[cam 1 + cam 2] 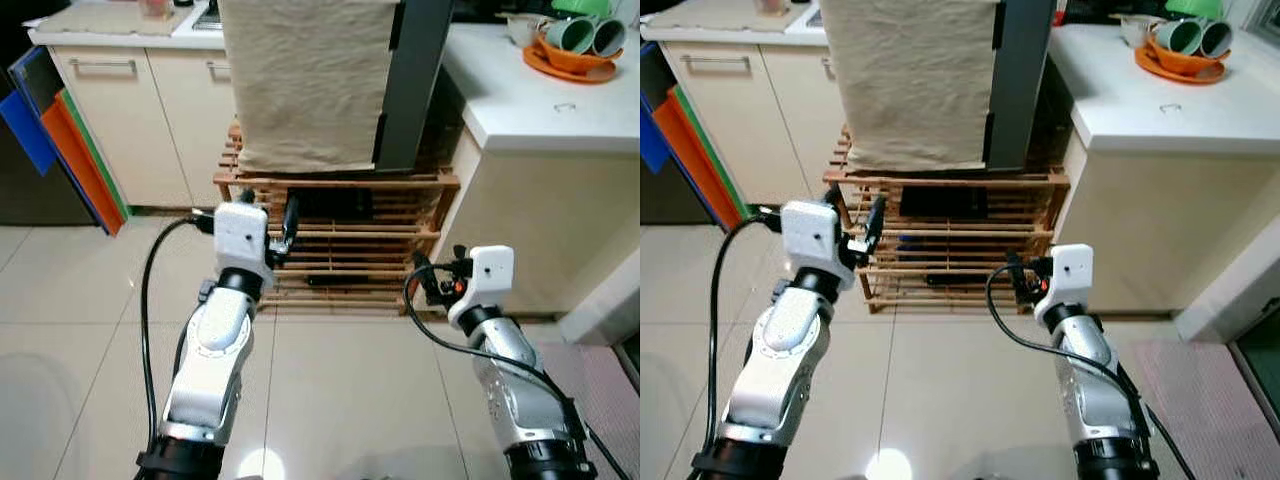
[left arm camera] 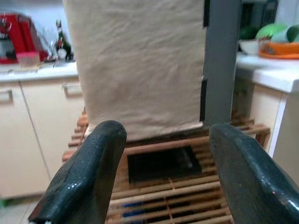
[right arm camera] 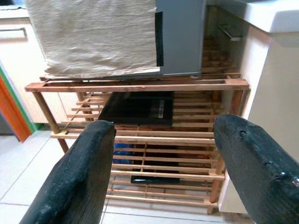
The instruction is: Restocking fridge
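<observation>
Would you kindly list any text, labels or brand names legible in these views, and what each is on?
None can be read.
Black flat item on the wooden rack: a pale label, too small and blurred.
Beige cloth over the grey fridge: no print visible.

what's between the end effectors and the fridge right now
A beige cloth hangs over the grey fridge, covering most of its front, so it would need lifting first. Otherwise there is the wooden rack under the fridge: the left end effector and right end effector, both open, face it.
</observation>
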Robot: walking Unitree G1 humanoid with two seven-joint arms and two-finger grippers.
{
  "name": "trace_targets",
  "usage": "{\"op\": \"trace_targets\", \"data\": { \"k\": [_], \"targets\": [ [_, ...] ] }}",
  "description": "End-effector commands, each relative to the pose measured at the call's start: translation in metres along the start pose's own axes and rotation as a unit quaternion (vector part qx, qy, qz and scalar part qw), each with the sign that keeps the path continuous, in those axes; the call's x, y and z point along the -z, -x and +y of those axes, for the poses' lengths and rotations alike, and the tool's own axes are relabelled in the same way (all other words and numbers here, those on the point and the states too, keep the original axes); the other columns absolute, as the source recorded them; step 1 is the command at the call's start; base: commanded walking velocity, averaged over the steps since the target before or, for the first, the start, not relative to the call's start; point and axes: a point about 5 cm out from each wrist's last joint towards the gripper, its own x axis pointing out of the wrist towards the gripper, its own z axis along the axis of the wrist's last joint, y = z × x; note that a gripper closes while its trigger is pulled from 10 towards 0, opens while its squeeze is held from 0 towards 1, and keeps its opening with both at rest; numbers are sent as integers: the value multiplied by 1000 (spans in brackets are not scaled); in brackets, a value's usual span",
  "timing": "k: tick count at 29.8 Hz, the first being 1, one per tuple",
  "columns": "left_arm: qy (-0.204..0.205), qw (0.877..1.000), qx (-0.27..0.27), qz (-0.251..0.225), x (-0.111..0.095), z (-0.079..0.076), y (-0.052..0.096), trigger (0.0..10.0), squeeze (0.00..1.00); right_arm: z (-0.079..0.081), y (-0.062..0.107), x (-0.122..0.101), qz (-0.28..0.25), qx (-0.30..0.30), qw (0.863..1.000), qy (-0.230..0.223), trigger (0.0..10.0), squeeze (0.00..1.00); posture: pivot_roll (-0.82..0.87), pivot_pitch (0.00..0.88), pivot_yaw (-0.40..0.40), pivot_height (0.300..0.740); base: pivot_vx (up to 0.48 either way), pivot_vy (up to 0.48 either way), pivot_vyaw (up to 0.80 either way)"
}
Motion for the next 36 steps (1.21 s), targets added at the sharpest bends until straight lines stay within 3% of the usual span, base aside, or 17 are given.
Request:
{"op": "trace_targets", "data": {
  "k": [1, 5, 12, 21, 28, 36],
  "targets": [
    [5, 1000, -16, 17, 3, 3, 1, 10000, 0, -1, -3, -2, -4, 12, 1000, 4, 10000, 0, -77, 0, 22, 740, 0, 0, 0],
    [-11, 999, -26, 25, 8, 8, 2, 10000, 0, -2, -2, -2, -7, 18, 1000, 4, 10000, 0, -83, 0, 26, 740, 0, 0, 0],
    [8, 999, -13, 32, 13, 9, -2, 10000, 0, -1, -2, 0, -6, 24, 1000, 2, 10000, 0, -85, 0, 33, 740, 0, 0, 0],
    [14, 998, -21, 54, 27, 16, -4, 10000, 0, 0, 0, 6, 6, 18, 1000, 4, 10000, 0, -88, 8, 29, 740, 0, 453, 0],
    [-10, 998, -17, 55, 31, 16, -7, 10000, 0, 2, 1, 8, 9, 15, 1000, 5, 10000, 0, -97, 10, 32, 740, 0, 0, 0],
    [-7, 998, -13, 54, 37, 16, -10, 10000, 0, 6, 2, 10, 12, 8, 1000, 6, 10000, 0, -105, 12, 35, 740, 411, 0, 0]
  ]
}}
